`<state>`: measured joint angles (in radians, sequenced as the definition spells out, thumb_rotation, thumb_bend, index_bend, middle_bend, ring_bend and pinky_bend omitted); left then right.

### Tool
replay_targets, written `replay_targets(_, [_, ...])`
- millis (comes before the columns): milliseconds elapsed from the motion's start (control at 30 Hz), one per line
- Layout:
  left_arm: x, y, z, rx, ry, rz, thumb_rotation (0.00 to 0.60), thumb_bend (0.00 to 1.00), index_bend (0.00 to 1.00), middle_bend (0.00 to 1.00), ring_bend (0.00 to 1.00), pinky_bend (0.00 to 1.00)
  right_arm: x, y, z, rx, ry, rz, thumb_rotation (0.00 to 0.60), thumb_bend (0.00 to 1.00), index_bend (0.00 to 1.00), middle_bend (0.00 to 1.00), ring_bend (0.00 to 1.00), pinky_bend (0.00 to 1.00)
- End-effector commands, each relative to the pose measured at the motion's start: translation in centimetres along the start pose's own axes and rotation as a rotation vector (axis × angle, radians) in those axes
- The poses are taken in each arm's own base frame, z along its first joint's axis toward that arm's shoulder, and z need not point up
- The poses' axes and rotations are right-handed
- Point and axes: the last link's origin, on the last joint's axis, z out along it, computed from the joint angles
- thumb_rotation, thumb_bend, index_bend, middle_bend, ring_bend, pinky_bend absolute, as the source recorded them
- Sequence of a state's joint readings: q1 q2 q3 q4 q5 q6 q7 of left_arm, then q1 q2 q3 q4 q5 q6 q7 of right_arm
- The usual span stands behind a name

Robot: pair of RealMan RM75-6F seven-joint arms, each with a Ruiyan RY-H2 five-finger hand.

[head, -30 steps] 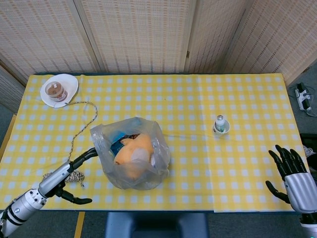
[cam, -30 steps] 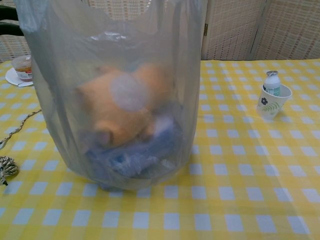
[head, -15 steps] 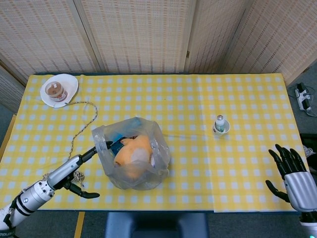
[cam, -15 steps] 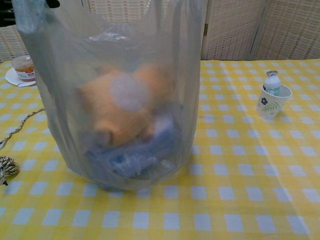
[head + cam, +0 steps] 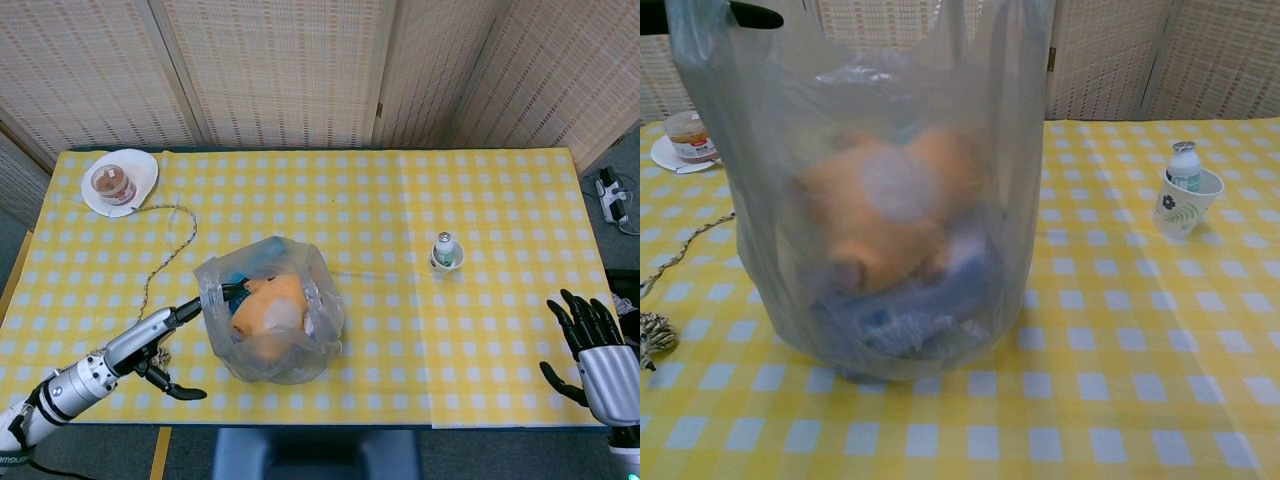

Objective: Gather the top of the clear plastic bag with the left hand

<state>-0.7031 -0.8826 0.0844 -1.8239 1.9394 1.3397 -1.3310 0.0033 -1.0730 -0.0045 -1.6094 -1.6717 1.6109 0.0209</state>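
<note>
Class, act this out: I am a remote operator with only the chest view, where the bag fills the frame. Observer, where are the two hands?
Observer: The left hand reaches from the near left edge, its fingertips at the left rim of the clear plastic bag.
Operator: I only see a dark fingertip at the top left. Where is the right one?
Observer: The right hand hovers at the table's near right corner, fingers spread, holding nothing.
Operator: Where does the rope I see at my left edge lead?
Observer: The rope runs from beside the left hand up to the white plate at the far left.
</note>
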Motion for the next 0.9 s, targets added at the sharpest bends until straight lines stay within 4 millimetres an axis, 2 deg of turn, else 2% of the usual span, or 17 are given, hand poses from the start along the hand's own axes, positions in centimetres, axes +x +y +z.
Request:
replay_targets(33, [0.1,-0.1,0.2,0.003,-0.017,-0.032,0.600,0.10,0.00,0.00,0.00,0.07,0.0,0.0,0.0,-0.001,0.000,-0.001,0.600,0.31,0.00,0.00,0.00,0.00])
replay_targets(367, [-0.2,-1.1,0.9,0.023,-0.059,-0.089,0.600,0.10,0.00,0.00,0.00,0.10,0.0,0.1,0.1,-0.004,0.002,-0.003,0.600,0.31,0.00,0.00,0.00,0.00])
replay_targets(900, [-0.6,-1.3,4.0,0.035,-0.137,-0.225,0.600,0.10,0.00,0.00,0.00,0.11,-0.1,0.2,0.2,-0.010,-0.007,-0.003,0.600,0.31,0.00,0.00,0.00,0.00])
